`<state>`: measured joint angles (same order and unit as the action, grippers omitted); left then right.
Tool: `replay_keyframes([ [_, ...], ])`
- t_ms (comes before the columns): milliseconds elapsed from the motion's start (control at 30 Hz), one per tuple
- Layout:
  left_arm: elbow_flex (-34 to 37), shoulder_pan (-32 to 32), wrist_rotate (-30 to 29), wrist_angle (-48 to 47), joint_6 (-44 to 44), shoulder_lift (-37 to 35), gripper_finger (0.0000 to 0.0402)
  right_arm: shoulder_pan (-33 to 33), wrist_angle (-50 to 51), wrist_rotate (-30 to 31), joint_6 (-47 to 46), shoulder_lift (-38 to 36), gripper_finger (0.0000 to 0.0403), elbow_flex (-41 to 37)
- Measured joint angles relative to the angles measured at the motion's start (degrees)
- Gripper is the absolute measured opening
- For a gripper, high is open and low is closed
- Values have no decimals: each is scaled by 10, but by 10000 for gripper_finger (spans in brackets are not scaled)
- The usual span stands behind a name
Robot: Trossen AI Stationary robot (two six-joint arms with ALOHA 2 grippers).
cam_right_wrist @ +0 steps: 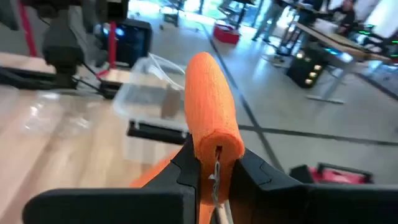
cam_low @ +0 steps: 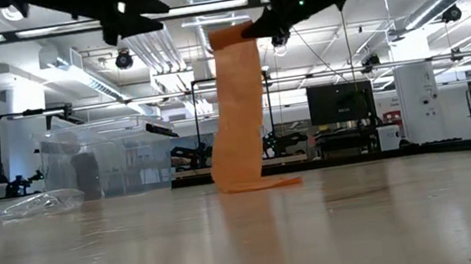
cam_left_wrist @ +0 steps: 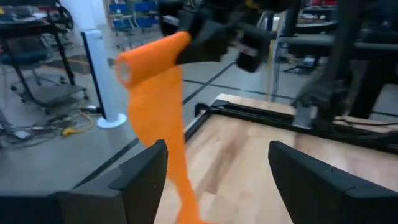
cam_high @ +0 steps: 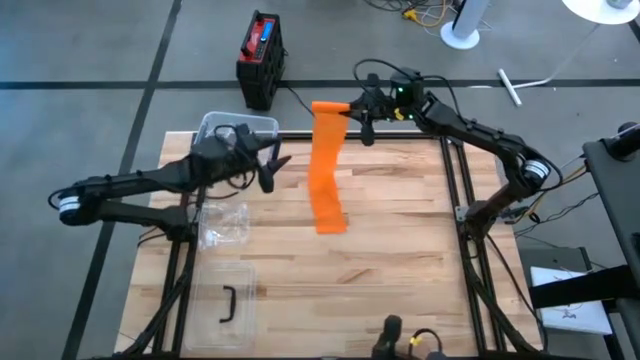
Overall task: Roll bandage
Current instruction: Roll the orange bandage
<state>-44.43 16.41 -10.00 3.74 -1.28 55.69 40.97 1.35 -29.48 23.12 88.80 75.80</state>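
Note:
An orange bandage (cam_high: 328, 165) has a rolled top end (cam_left_wrist: 149, 59) up in the air over the table's far edge, with my right gripper (cam_high: 352, 108) shut on it. From the roll a flat strip (cam_low: 235, 114) hangs down, and its lower end (cam_low: 256, 184) lies on the wooden table (cam_high: 400, 250). My left gripper (cam_left_wrist: 214, 180) is open and level, a little to the left of the hanging strip, pointing at it without touching it. My right gripper pinches the rolled end of the bandage (cam_right_wrist: 211, 146) between its two fingers, at the roll's end nearest the wrist. The fingers come about level from the table's right and lie along the roll, which juts out past the fingertips. The strip hangs below, its bottom end on the table.
A clear plastic box (cam_high: 240, 128) stands at the table's far left, just behind my left gripper. A crumpled clear bag (cam_high: 222, 225) and a clear lid with a black handle (cam_high: 228, 302) lie along the left side. A black and red case (cam_high: 262, 55) sits on the floor beyond the table.

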Motion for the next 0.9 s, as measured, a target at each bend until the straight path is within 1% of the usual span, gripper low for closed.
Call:
replay_keyframes([
  [133, 2, 50, 35, 59, 27, 50, 268, 6, 2, 14, 4, -19, 39, -25],
  [233, -4, 92, 87, 105, 21, 96, 268, 6, -2, 11, -9, -29, 39, -28],
  [333, -29, 133, 134, 121, 24, 135, 274, 0, -5, 8, -15, -36, 39, -28],
  [400, -53, 151, 165, 127, 44, 152, 279, -5, -3, 5, -20, -36, 39, -29],
  [500, -93, 167, 213, 126, 78, 174, 288, -14, -7, -19, -27, -36, 39, -29],
  [633, -157, 179, 285, 83, 119, 210, 300, -23, -10, -55, -38, -35, 39, -29],
  [767, -217, 185, 347, 19, 164, 251, 303, -32, -32, -56, -40, -35, 39, -29],
  [833, -243, 187, 387, -2, 180, 267, 299, -33, -34, -57, -34, -35, 39, -29],
  [900, -268, 187, 407, -15, 188, 280, 288, -35, -34, -57, -27, -34, 39, -29],
])
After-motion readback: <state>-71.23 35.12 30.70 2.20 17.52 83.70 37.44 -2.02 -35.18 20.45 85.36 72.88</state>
